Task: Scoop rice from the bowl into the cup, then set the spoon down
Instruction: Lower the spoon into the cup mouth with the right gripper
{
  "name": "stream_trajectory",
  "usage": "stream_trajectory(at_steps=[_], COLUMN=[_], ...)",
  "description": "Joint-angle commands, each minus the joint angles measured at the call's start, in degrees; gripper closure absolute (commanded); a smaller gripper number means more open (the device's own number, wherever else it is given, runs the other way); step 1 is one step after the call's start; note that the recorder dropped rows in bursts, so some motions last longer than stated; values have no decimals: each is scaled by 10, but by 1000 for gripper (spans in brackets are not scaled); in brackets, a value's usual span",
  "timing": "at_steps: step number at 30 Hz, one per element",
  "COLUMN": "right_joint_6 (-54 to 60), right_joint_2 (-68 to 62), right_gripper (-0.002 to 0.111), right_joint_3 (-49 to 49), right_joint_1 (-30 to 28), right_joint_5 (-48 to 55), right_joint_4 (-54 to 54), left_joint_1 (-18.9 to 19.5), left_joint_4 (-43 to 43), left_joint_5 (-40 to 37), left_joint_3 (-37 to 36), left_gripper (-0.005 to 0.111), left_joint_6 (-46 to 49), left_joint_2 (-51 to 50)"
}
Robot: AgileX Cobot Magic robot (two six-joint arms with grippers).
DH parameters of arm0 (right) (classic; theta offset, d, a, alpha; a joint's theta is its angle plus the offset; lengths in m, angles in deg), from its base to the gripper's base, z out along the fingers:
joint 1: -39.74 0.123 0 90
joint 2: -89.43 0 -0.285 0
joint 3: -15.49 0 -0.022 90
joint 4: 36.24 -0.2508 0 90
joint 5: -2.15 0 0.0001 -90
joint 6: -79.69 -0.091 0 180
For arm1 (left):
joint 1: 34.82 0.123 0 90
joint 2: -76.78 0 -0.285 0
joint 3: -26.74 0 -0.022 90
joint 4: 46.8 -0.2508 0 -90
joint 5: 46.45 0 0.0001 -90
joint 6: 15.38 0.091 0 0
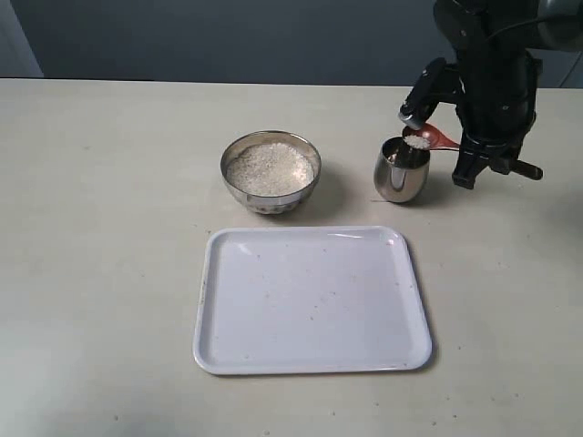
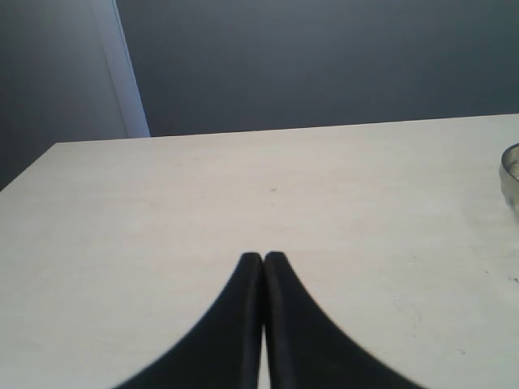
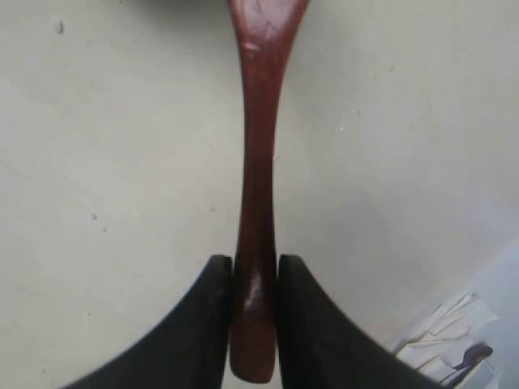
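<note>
The steel bowl (image 1: 239, 189) holds a heap of white rice (image 1: 271, 168) at the table's middle. To its right stands the steel cup (image 1: 399, 178). The reddish-brown wooden spoon (image 1: 439, 138) hovers tilted over the cup's rim with a small load of rice (image 1: 417, 142) in it. My right gripper (image 1: 465, 153) is just right of the cup, shut on the spoon's handle. The right wrist view shows the handle (image 3: 258, 162) pinched between the fingers of that gripper (image 3: 255, 263). My left gripper (image 2: 263, 258) is shut on nothing above bare table. It does not show in the exterior view.
A white rectangular tray (image 1: 311, 300) lies in front of the bowl and cup. The bowl's steel edge (image 2: 511, 174) shows at the side of the left wrist view. Some white paper-like scraps (image 3: 454, 332) sit in a corner of the right wrist view.
</note>
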Motion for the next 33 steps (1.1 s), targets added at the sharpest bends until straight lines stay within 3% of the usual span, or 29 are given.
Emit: stream_trajectory(at_steps=[1, 33], right_joint_6=[-6, -24], right_joint_2=[7, 7], right_gripper=[109, 109], right_joint_3=[-1, -1], right_joint_1=[-1, 18], right_joint_5=[0, 0], right_joint_4=[9, 43], left_joint_1=[-2, -2], left_joint_4=[0, 0], left_joint_5=[1, 1], left_joint_3=[2, 2], left_gripper=[106, 106], left_joint_6=[-4, -4], left_joint_2=[3, 3])
